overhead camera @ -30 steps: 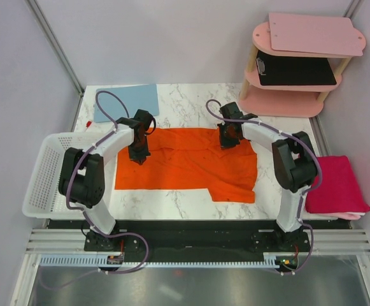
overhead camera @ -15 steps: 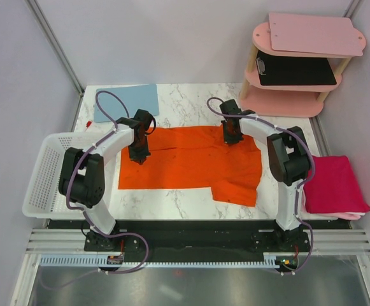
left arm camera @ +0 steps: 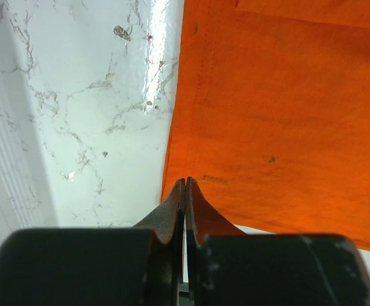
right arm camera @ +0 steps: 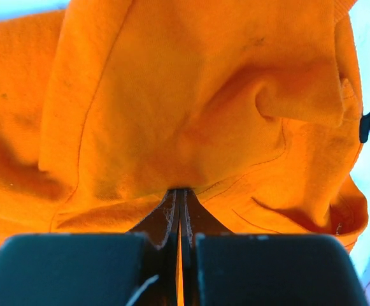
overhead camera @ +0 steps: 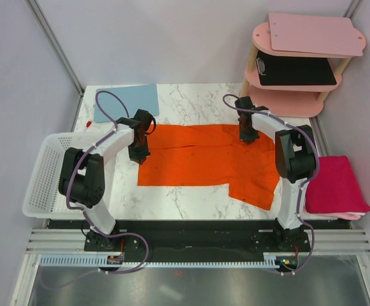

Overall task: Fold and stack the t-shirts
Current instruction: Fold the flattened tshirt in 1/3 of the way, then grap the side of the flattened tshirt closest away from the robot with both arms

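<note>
In the top view, the bright orange cloth t-shirt (overhead camera: 204, 162) lies spread on the white marble tabletop (overhead camera: 191, 102), between the two arms. One short sleeve hangs toward the near right edge. The left end effector (overhead camera: 139, 155) hovers over the left border of the shirt, and the right end effector (overhead camera: 248, 134) on its far right corner. The magenta-pink cloth t-shirt (overhead camera: 334, 185) lies already folded at the right edge of the tabletop, well apart from the orange one. A white plastic basket (overhead camera: 41, 185) is at the left, a flat light-blue clipboard (overhead camera: 126, 101) at the far left corner, and a pink shelf rack (overhead camera: 299, 64) at the far right.

In the left wrist view, the left end effector (left arm camera: 185, 185) has its fingers pressed together, and they hover empty over the hem of the orange shirt just where cloth meets bare marble.

In the right wrist view, the right end effector (right arm camera: 179, 194) is also pressed together. It pinches a bunched part of the cloth, and a thin line of orange shows between the fingers.

I judge the step in hand as stretching the shirt flat before the first fold. The next move calls for both arms to pull evenly, so the cloth loses its wrinkles without slipping from the pinch, and then to carry one side over the other.
</note>
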Motion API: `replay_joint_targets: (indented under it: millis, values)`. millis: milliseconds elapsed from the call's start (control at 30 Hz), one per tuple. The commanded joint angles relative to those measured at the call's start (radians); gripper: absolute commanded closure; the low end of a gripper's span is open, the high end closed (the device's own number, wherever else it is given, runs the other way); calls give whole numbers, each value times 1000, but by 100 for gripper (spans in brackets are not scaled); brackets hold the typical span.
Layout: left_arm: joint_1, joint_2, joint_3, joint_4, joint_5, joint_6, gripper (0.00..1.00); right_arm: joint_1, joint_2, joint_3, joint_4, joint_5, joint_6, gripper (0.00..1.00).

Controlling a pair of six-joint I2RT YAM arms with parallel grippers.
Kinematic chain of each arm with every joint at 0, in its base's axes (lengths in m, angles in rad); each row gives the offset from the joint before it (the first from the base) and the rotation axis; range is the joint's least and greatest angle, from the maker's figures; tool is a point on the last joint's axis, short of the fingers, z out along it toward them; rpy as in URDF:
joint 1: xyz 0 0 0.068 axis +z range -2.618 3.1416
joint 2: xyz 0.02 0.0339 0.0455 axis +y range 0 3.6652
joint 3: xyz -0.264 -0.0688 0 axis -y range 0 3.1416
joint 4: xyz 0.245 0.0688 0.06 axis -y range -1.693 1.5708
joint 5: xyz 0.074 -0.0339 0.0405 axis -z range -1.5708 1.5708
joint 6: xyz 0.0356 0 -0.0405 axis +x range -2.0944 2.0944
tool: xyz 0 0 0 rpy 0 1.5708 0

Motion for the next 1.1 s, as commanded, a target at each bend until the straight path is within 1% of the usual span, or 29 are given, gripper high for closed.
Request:
replay_joint_targets:
  millis: [0, 67, 100, 167, 200, 233, 300, 367, 400, 433, 467, 500, 600, 633, 733, 767, 800, 833, 867, 900, 1000, 1067]
  values:
    - [-1, -8, 0, 28, -16, 21, 98, 19, -75, 2, -6, 2, -26, 100]
    - [-2, -16, -14, 42, -10, 13, 98, 32, -138, -35, 28, -23, -33, 100]
    - [-1, -22, -33, 66, -6, 10, 98, 35, -202, -45, 29, -21, -27, 100]
    - [-1, -43, -61, 95, 25, 0, 98, 46, -265, -91, 35, -68, -22, 100]
    - [-2, -49, -92, 127, 39, -4, 98, 49, -328, -111, 37, -88, -16, 100]
    - [-1, -61, -107, 145, 63, -8, 86, 52, -361, -133, 39, -121, -7, 100]
    - [-1, -68, -144, 168, 71, -16, 70, 64, -446, -216, 45, -138, 8, 100]
    - [-1, -77, -161, 183, 64, -16, 39, 66, -497, -301, 32, -124, 45, 100]
    - [-1, -83, -176, 186, 59, -16, 29, 66, -546, -331, 29, -122, 57, 99]
    - [-1, -88, -184, 191, 47, -17, 15, 66, -569, -363, 31, -127, 66, 95]
    - [-1, -104, -191, 194, 45, -20, 5, 64, -591, -427, 32, -147, 94, 92]
    - [1, -114, -208, 198, 44, -25, 0, 64, -632, -458, 31, -161, 100, 89]
    - [5, -164, -247, 212, 42, -39, 0, 52, -706, -570, 19, -233, 131, 75]
    - [7, -177, -259, 217, 44, -46, 0, 43, -724, -596, 2, -259, 137, 68]
    - [15, -236, -309, 235, 59, -62, 0, 3, -825, -688, -36, -334, 159, 66]
    - [18, -253, -335, 247, 67, -66, 0, -5, -882, -710, -47, -336, 171, 65]
    - [21, -282, -346, 255, 73, -74, 0, -5, -904, -692, -73, -345, 177, 42]
    - [25, -295, -359, 264, 97, -83, 0, -10, -925, -673, -122, -340, 188, 31]
    - [27, -304, -382, 275, 108, -86, 0, -11, -965, -632, -151, -333, 189, 12]
    - [28, -310, -392, 290, 117, -91, 1, -14, -983, -616, -176, -323, 194, 2]
    - [28, -306, -420, 319, 152, -106, 0, -17, -1060, -601, -245, -317, 227, 2]
    - [28, -273, -432, 330, 174, -115, 1, -20, -1120, -648, -267, -351, 286, 2]
